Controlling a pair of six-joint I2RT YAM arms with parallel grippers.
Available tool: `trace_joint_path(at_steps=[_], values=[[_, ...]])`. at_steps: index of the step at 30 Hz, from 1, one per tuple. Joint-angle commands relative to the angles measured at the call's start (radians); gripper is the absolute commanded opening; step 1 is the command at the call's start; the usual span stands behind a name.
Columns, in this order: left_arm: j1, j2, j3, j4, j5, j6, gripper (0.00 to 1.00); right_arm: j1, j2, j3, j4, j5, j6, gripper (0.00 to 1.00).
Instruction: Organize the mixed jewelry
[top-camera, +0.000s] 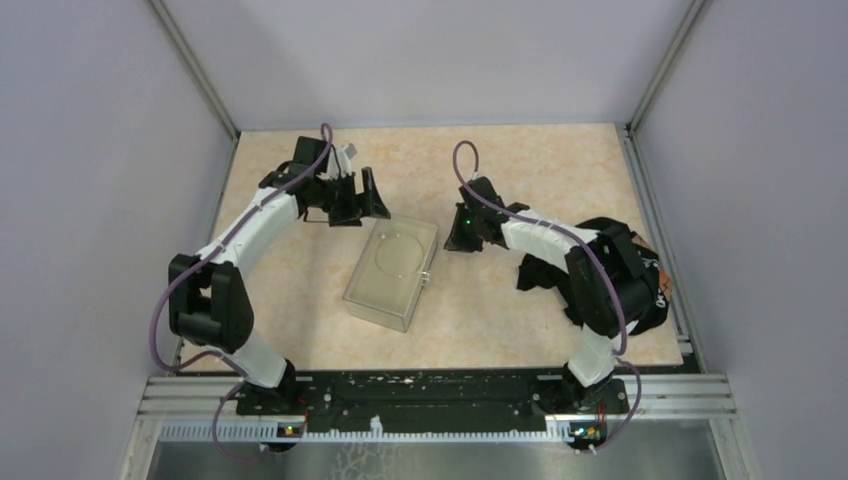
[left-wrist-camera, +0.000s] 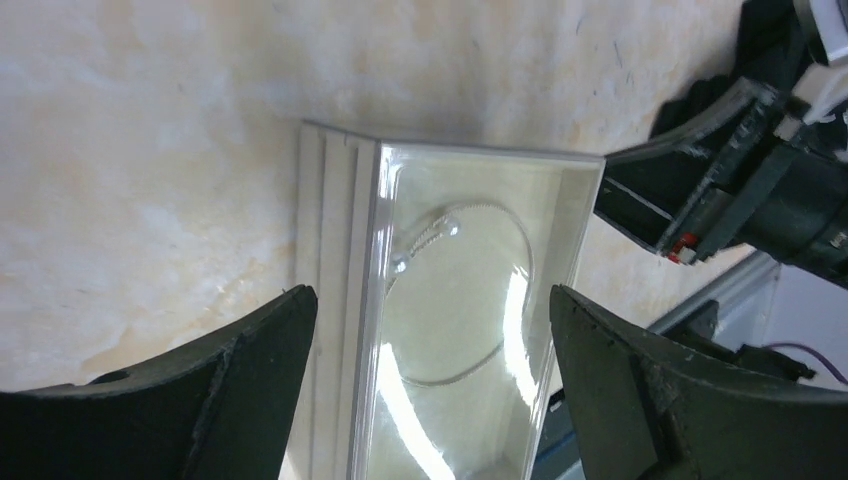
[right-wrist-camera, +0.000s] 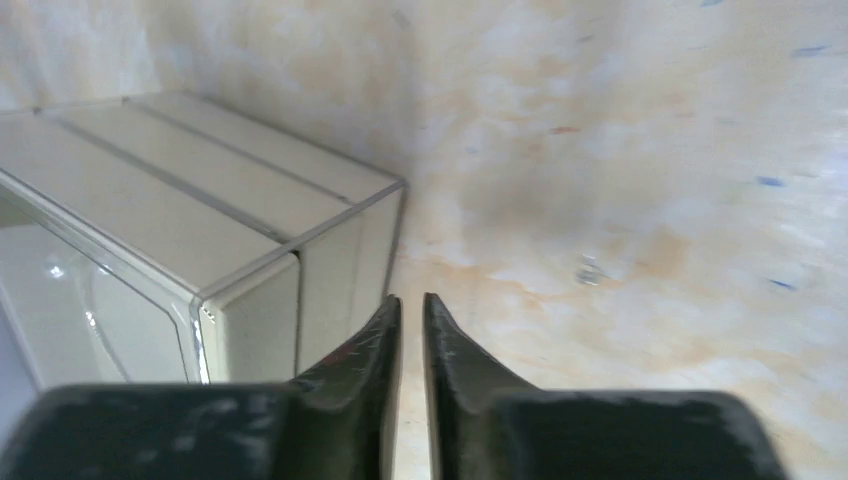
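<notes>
Right gripper (right-wrist-camera: 412, 300): black pointy fingers, pinched almost together, only a thin slit, nothing seen in it; just beside a box corner.
Left gripper (left-wrist-camera: 430, 296): spread wide, holding nothing; thick curved black fingers, hanging by the far end of the box.
Box (top-camera: 380, 308): milky beige plastic, see-through, long, with straight edges, sharp corners and a flat shiny top; lying slanted in the middle of the table.
Wire hoop (left-wrist-camera: 528, 262): thin, silver, round, two little beads at one end; at the clear top of the box, inside or lying on it, hard to tell.
Tiny speck (right-wrist-camera: 588, 270): greyish, on bare table ahead of the right fingers; too blurry to name.
Table (top-camera: 500, 330): smooth, peach and cream blotches like stone.
Black cloth (top-camera: 535, 272): crumpled, near the right side.
Room: bare table in front of and behind the box; grey walls (top-camera: 100, 150) on three sides.
</notes>
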Motion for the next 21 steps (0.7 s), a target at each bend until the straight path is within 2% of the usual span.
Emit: trace_joint_path(at_steps=[1,5,8,10,13,17,21], values=[[0.017,-0.059,0.149,-0.065,-0.114,0.056,0.93,-0.049,-0.153,0.071,-0.151,0.159,-0.134,0.2],[0.032,-0.095,0.268,-0.103,-0.245,0.069,0.95,-0.104,-0.229,0.226,-0.334,0.33,-0.252,0.68],[0.046,-0.11,0.369,-0.101,-0.308,0.073,0.97,-0.122,-0.258,0.396,-0.449,0.509,-0.332,0.88],[0.05,-0.114,0.448,-0.096,-0.348,0.073,0.98,-0.123,-0.264,0.493,-0.505,0.635,-0.379,0.95],[0.051,-0.136,0.518,-0.068,-0.456,0.063,0.98,-0.123,-0.272,0.615,-0.568,0.739,-0.433,0.98],[0.051,-0.21,0.508,0.025,-0.509,0.086,0.99,-0.123,-0.294,0.707,-0.624,0.824,-0.456,0.98],[0.051,-0.278,0.472,0.1,-0.494,0.13,0.99,-0.123,-0.348,0.7,-0.61,0.835,-0.462,0.98]])
